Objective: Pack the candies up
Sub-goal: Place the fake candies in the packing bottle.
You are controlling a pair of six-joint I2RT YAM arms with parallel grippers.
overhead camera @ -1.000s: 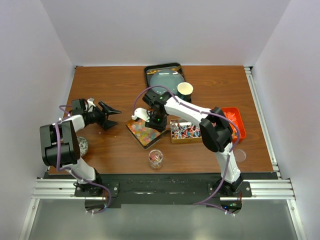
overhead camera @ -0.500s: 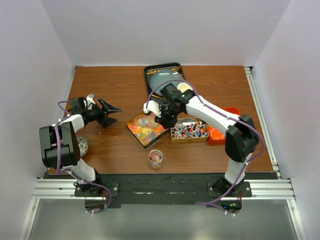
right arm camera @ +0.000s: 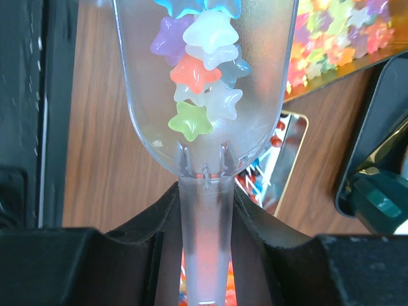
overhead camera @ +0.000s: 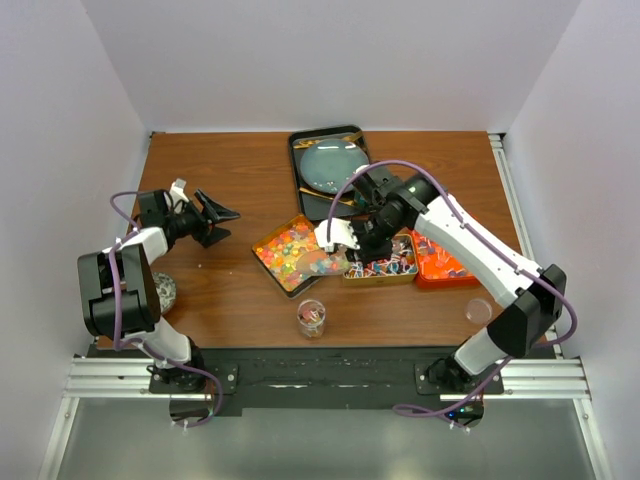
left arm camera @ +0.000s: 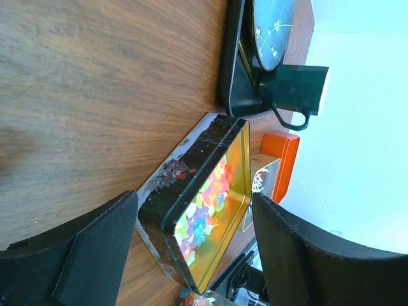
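Observation:
My right gripper (overhead camera: 352, 240) is shut on the handle of a clear plastic scoop (overhead camera: 330, 235). The right wrist view shows the scoop (right arm camera: 204, 70) holding several star-shaped candies (right arm camera: 203, 67), with the gripper (right arm camera: 205, 210) clamped on its stem. The scoop hovers over the right edge of a black tin of multicoloured candies (overhead camera: 288, 252). A gold tin of red-blue-white wrapped candies (overhead camera: 385, 266) lies just to its right. A small clear cup (overhead camera: 311, 317) with a few candies stands near the front. My left gripper (overhead camera: 215, 213) is open and empty, left of the black tin (left arm camera: 210, 191).
A black tray with a round grey plate (overhead camera: 328, 165) sits at the back, with a dark green cup (left arm camera: 293, 89) beside it. An orange tray (overhead camera: 440, 266) is right of the gold tin. A round clear lid (overhead camera: 480, 311) lies front right, a mottled ball (overhead camera: 165, 292) front left.
My right arm has swung to the right and lifted the scoop, loaded with star candies, out of the black tin. The left gripper has shifted slightly back and stayed open.

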